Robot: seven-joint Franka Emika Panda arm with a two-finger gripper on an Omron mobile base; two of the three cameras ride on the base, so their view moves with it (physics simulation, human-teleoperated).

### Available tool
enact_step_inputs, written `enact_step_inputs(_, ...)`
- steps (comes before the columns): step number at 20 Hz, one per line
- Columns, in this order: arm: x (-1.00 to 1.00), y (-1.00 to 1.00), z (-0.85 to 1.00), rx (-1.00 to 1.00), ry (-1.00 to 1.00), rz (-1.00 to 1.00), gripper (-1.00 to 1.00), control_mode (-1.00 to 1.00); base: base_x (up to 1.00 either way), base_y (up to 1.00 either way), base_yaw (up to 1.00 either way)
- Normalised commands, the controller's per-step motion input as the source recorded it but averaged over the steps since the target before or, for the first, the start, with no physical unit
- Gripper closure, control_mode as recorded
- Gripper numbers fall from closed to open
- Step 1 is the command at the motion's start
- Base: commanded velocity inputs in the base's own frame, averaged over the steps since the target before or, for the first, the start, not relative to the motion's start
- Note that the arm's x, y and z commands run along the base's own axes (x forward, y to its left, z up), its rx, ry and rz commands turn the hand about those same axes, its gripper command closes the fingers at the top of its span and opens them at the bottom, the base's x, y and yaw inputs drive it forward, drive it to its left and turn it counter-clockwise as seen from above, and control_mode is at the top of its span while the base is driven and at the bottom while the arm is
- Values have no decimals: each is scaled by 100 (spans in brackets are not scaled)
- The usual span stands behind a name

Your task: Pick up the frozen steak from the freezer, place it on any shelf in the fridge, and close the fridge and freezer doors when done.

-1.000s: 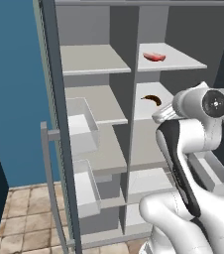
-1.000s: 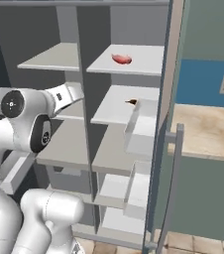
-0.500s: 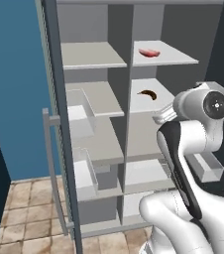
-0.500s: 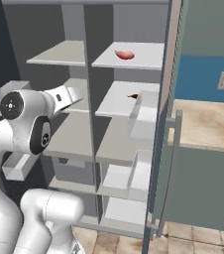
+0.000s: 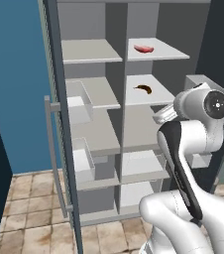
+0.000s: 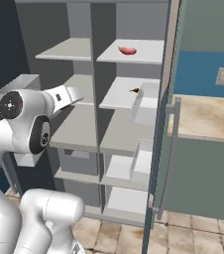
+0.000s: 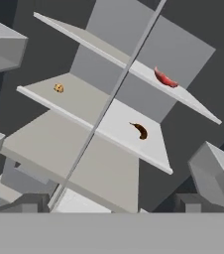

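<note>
While both doors (image 5: 54,149) stand wide open, the pincer (image 6: 74,94) hangs short of the shelves, carrying nothing; whether its fingers are spread or closed I cannot tell, as the tips hide at the bottom of the hand view. Up and ahead of it lies the frozen steak (image 7: 165,78), on the top freezer shelf (image 5: 166,53), well apart from the pincer. Directly beneath sits a dark brown curved item (image 7: 140,131), nearer the pincer but the wrong pick. My call: rise first, go in level above that shelf's front lip, then come down on the meat's flat sides.
</note>
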Motion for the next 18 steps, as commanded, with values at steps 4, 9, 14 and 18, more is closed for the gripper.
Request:
enact_step_inputs(4,0,0,0,0,0,0,-100,100,-2,3,0)
enact_step_inputs(9,0,0,0,0,0,0,-100,100,0,1,0)
enact_step_inputs(14,0,0,0,0,0,0,-100,100,0,0,0)
enact_step_inputs(18,-32,-11,2,4,-12,-5,-100,-100,0,0,0)
